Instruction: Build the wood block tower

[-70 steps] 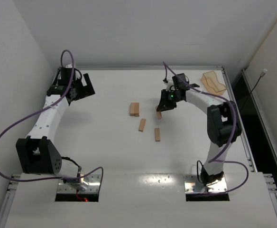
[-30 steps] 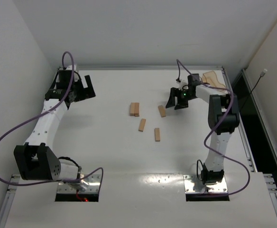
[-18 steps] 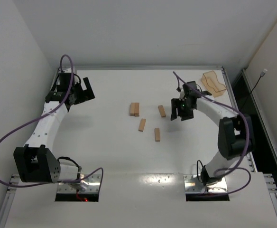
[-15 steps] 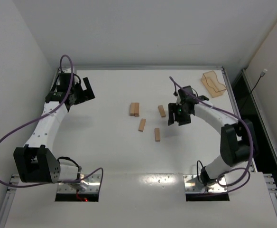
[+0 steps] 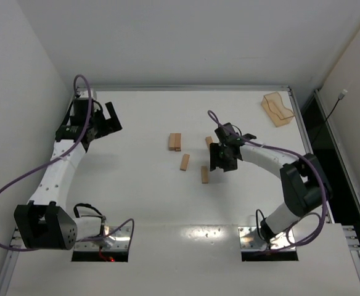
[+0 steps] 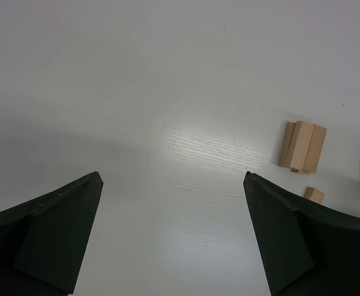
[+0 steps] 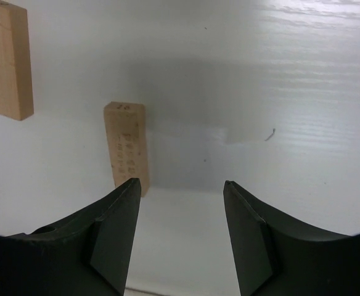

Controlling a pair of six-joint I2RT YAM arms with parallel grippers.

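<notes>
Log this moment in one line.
left gripper: open, empty | right gripper: open, empty, beside loose wood block | tower: low stack, apart from both grippers

Count: three loose wood blocks (image 5: 184, 162) (image 5: 204, 174) (image 5: 208, 140), one small tower (image 5: 174, 142) of stacked planks (number in it not resolvable), one translucent orange-tan tray (image 5: 277, 109), two robot arms (image 5: 60, 163) (image 5: 266, 157).

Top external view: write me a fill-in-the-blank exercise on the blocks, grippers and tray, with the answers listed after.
1. The left gripper stands wide ___, with nothing between its fingers.
2. The tray sits in the far ___ corner of the table.
3. In the top view, ___ loose blocks lie apart from the tower.
Missing words: open; right; three.
</notes>
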